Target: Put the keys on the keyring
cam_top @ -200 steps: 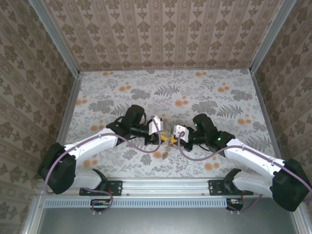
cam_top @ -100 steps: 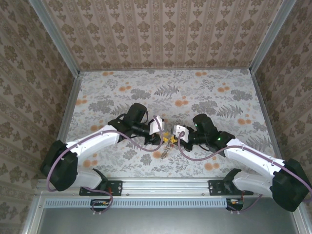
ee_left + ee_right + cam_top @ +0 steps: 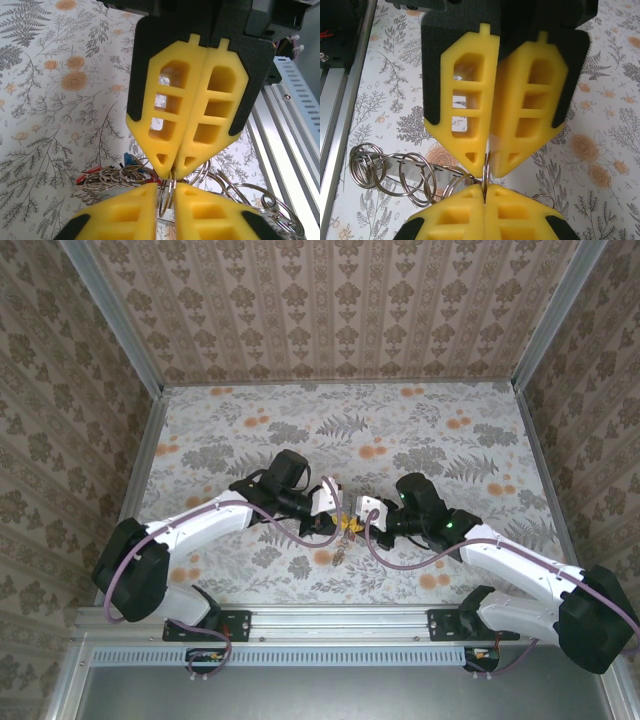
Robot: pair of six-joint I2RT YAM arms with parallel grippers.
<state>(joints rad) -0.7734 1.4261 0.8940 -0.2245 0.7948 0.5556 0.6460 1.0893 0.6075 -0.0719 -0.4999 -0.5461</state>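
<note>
- Left hand [image 3: 167, 190]: drawn almost fully together at the bottom centre of its wrist view, closing around the thin silver keyring [image 3: 165, 202] edge-on.
- Right hand [image 3: 484, 190]: pressed together at the bottom centre of its own view. It nips what looks to us like the same ring from the opposite side, so the two hands meet tip to tip.
- Purpose, as we judge it: a two-point hold will keep the ring steady and edge-on, so its coil can be worked apart for a key.
- Keys [image 3: 131, 160]: blue and red heads, lower left of the left wrist view, bunched just beside the pinch. We cannot tell whether they are already threaded.
- Linked silver rings [image 3: 395, 172]: a slack chain trailing to the lower left of the right wrist view.
- Tabletop [image 3: 45, 100]: floral-patterned, beneath everything.
</note>
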